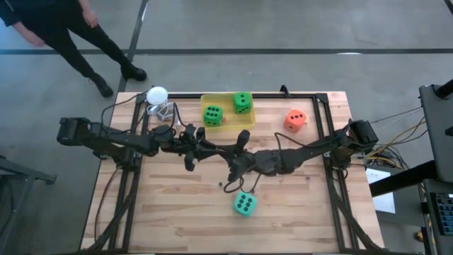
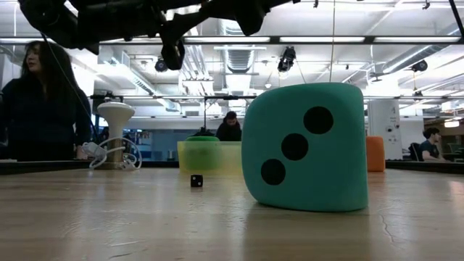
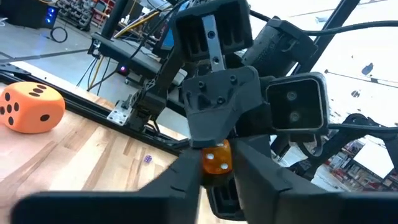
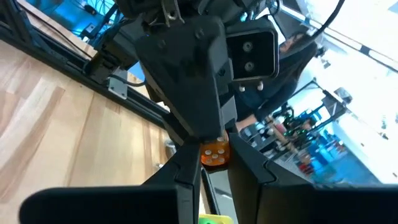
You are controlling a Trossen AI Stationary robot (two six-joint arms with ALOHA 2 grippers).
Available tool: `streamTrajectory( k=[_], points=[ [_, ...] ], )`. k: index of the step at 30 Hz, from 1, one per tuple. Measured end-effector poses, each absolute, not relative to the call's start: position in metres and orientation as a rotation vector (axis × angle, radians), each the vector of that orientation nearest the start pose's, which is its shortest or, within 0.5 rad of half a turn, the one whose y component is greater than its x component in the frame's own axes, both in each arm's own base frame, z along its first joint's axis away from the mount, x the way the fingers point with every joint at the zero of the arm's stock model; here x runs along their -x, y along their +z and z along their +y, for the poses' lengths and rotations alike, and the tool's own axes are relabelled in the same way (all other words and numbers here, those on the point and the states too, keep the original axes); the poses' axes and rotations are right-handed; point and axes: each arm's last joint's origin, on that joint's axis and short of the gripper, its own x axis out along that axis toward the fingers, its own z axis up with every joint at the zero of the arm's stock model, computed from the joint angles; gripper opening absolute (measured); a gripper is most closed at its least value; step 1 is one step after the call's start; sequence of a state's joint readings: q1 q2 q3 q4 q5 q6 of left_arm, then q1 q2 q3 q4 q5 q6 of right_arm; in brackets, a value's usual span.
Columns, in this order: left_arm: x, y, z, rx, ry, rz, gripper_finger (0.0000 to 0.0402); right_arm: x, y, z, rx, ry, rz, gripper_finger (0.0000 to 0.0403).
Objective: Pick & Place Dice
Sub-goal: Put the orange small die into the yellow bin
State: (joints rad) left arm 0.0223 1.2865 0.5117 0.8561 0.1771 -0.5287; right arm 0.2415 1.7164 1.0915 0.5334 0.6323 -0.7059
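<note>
Both grippers meet in mid-air above the table's middle, left gripper and right gripper facing each other. A small translucent orange die sits between both pairs of fingers. Of the big soft dice, two green ones lie in a yellow tray. The orange one rests on the table toward the far right. The teal one rests on the table nearer, below the arms. My left gripper has let go of the small orange die between its two fingertips, coming level from the table's left; the die is lifted clear. My right gripper pinches the same die between its fingertips, coming from the table's right, with its jaws turned crosswise to the left gripper's.
A white ball sits on a stand with a coiled cable at the far left corner. A tiny black die lies on the wood near the middle, and a tiny purple piece nearby. A person stands beyond the far left edge.
</note>
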Motion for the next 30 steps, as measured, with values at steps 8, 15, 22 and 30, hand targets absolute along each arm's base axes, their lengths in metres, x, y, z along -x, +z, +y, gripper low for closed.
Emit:
streamTrajectory(
  k=[8,15,22,30],
  points=[
    [-0.2590,0.2369,0.0008,0.515,-0.163,-0.048,0.0205,-0.3760,0.2614,0.0735,0.733,-0.351,0.224,0.0044],
    [-0.2590,0.2370,0.0009,0.491,-0.155,-0.053,0.0210,-0.3758,0.2618,0.0733,0.718,-0.353,0.220,0.0044],
    [-0.2590,0.2367,0.0012,0.466,-0.150,-0.053,0.0200,-0.3758,0.2619,0.0728,0.718,-0.361,0.222,0.0044],
    [-0.2588,0.2362,0.0037,0.460,-0.138,-0.048,0.0204,-0.3754,0.2634,0.0693,0.690,-0.378,0.224,0.0044]
  ],
)
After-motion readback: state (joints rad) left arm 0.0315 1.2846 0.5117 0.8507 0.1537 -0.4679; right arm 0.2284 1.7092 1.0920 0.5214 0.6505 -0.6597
